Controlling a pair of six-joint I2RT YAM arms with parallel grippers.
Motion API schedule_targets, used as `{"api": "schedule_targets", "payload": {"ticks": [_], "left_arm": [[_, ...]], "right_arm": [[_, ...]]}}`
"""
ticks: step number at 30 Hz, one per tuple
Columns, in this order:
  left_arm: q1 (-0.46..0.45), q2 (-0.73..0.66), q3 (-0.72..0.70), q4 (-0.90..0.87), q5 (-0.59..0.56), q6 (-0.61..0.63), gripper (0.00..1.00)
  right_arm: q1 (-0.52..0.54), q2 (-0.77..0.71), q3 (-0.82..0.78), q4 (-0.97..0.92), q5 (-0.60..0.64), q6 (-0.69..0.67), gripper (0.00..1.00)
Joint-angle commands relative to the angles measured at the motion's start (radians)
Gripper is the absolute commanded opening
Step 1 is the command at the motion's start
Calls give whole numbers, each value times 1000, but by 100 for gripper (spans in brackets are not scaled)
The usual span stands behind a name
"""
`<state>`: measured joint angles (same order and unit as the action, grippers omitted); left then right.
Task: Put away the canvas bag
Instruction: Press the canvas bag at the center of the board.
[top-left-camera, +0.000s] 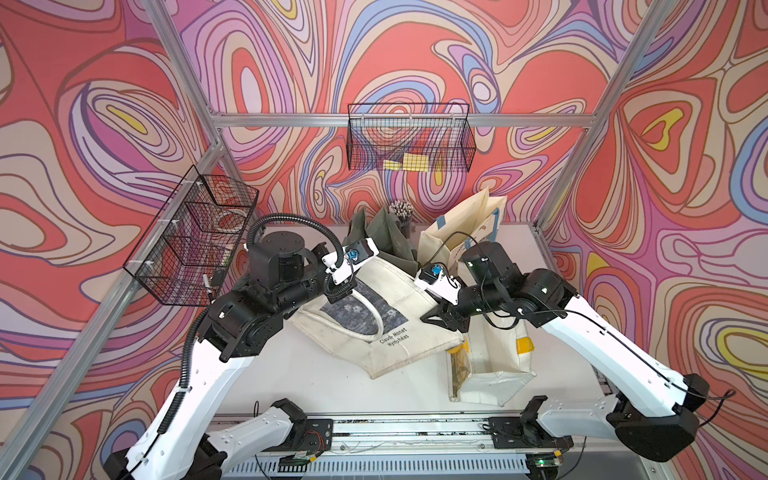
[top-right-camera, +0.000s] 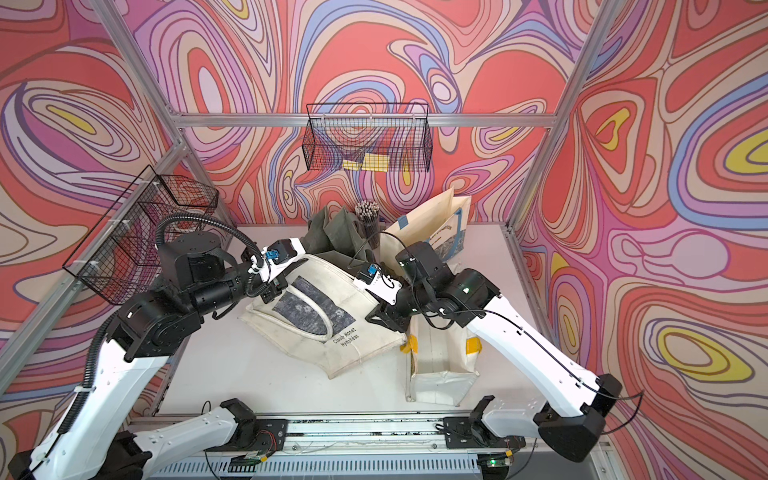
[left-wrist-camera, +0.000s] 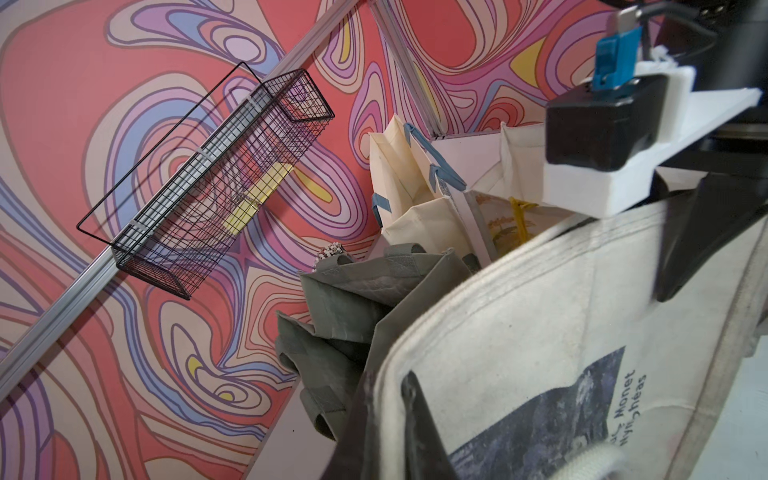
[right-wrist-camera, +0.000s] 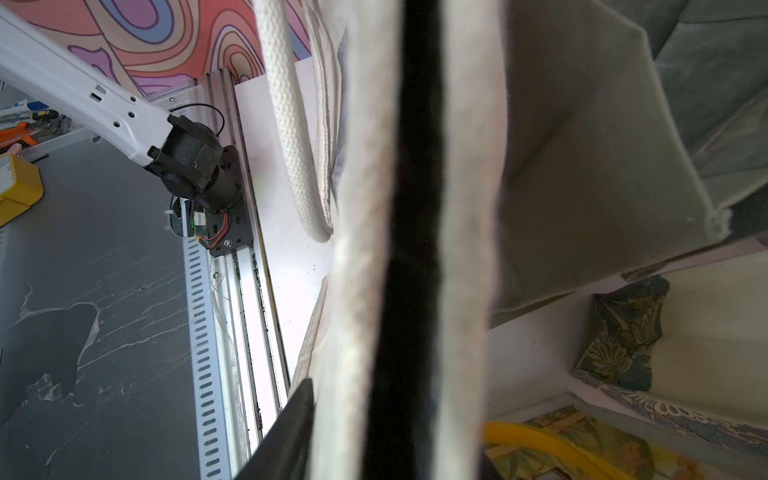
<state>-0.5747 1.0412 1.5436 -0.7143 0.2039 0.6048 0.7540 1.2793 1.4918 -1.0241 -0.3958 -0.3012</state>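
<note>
The Monet canvas bag (top-left-camera: 374, 332) sags slanted over the white table (top-left-camera: 316, 386), its mouth rim running from arm to arm. The left gripper (top-left-camera: 340, 293) is clamped on the rim's left end. The right gripper (top-left-camera: 441, 319) straddles the opposite end, but whether it pinches the rim is unclear.

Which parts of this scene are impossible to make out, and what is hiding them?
- Inside of the canvas bag: the right wrist view shows only a dark slit between its rims.
- Left gripper fingertips: in the top left view, under its wrist camera.
- Yellow items in the back wire basket: too small, behind mesh.
- Green bag base: top views, behind the canvas bag.
</note>
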Motion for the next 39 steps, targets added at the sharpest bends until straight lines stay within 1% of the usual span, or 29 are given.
{"api": "schedule_targets", "payload": {"ticks": [1,2,3,5,6,7,10,11,12,13,16,17,19,21,23,28,31,38,39], "left_arm": [[16,-48,-5,164,-55,-28,0],[16,-55,-12,169,-63,-29,0],[18,-60,-16,169,-70,-28,0],[19,-69,-21,159,-91,-30,0],[19,-73,-25,152,-94,-26,0],[19,-78,-27,141,-95,-25,0],[19,-84,-19,71,-68,-5,0],[19,-82,-4,28,-52,8,9],[19,-76,13,-12,-31,15,22],[19,-70,36,-56,-7,25,39],[18,-46,117,-155,57,45,63],[18,-39,138,-164,69,41,67],[16,-26,169,-171,115,59,70],[11,-1,212,-195,151,65,70],[-11,34,260,-241,161,68,70],[-115,93,288,-301,106,78,71],[-161,126,286,-318,47,101,72],[-197,200,284,-271,-51,124,74],[-207,207,282,-272,-68,154,74]], "right_arm": [[-1,-9,-18,-12,24,11,41],[0,-6,-17,-17,29,8,38],[-1,-2,-12,-20,34,3,32],[0,0,6,-23,58,-5,13],[0,1,20,-29,67,-13,5],[0,1,37,-33,80,-24,0],[-1,14,110,-72,94,-51,0],[-1,24,146,-100,94,-62,0],[-1,37,176,-124,96,-71,0],[1,57,216,-160,101,-80,0],[-1,128,325,-273,117,-99,0],[-1,152,354,-303,122,-104,0],[-1,201,418,-360,137,-119,0],[0,237,471,-395,158,-135,0],[0,264,512,-408,176,-142,0],[1,299,569,-412,166,-142,0],[0,311,593,-424,173,-151,0],[0,321,613,-427,185,-173,0],[1,323,614,-426,188,-169,0]]}}
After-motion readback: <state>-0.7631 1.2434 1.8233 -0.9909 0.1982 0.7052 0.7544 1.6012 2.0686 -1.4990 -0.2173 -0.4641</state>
